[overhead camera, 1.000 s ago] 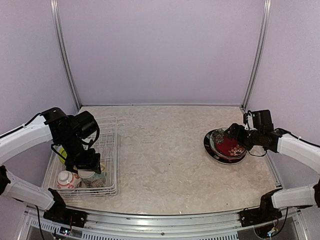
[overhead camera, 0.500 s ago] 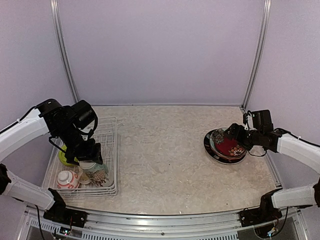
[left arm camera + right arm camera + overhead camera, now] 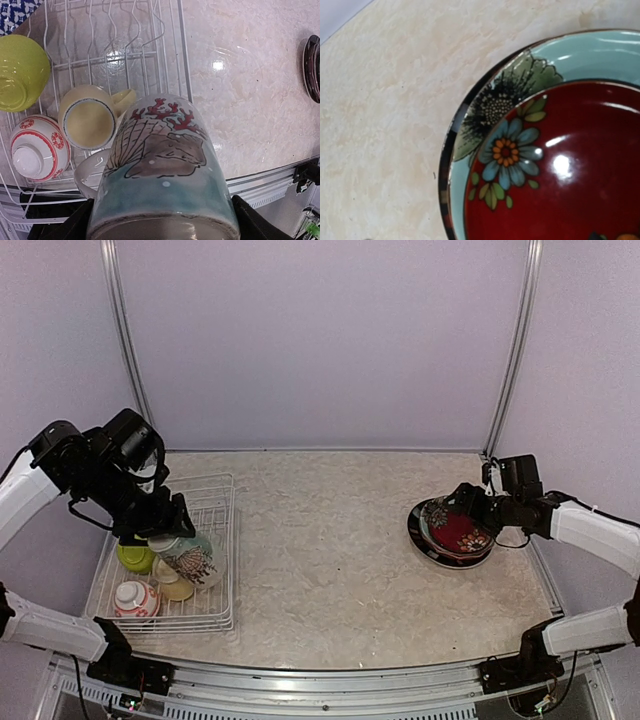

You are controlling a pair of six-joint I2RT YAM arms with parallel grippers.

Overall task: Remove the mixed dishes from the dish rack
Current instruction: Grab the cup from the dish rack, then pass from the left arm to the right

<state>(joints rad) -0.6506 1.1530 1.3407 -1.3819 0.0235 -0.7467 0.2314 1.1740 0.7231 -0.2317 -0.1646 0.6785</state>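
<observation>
At my far left the dish rack [image 3: 216,498] sits on the table [image 3: 330,540], near its left edge. Inside it, the lime-green bowl [image 3: 135,558] lies toward the left side. The red-white patterned bowl [image 3: 132,598] stands upside down at the near left corner. Just right of those two, the yellow mug [image 3: 90,122] lies on the wires with its base facing up at my left wrist camera. My left claw [image 3: 172,540] is clamped across the cream patterned mug [image 3: 160,165], one finger on either side near its base. The jaws stand wide because the mug is broad. I hold it tilted above the right half of the rack, mouth pointing away from my wrist, over the yellow mug and the rack's right rim. Well apart across bare table, on the right side, three plates are stacked: the black-rimmed cream plate [image 3: 446,170] at the bottom, the pale teal plate [image 3: 590,55] on it, and the dark red floral plate [image 3: 570,165] on top. My right claw [image 3: 465,508] hovers over the stack's far edge, jaws spread wide and empty.
</observation>
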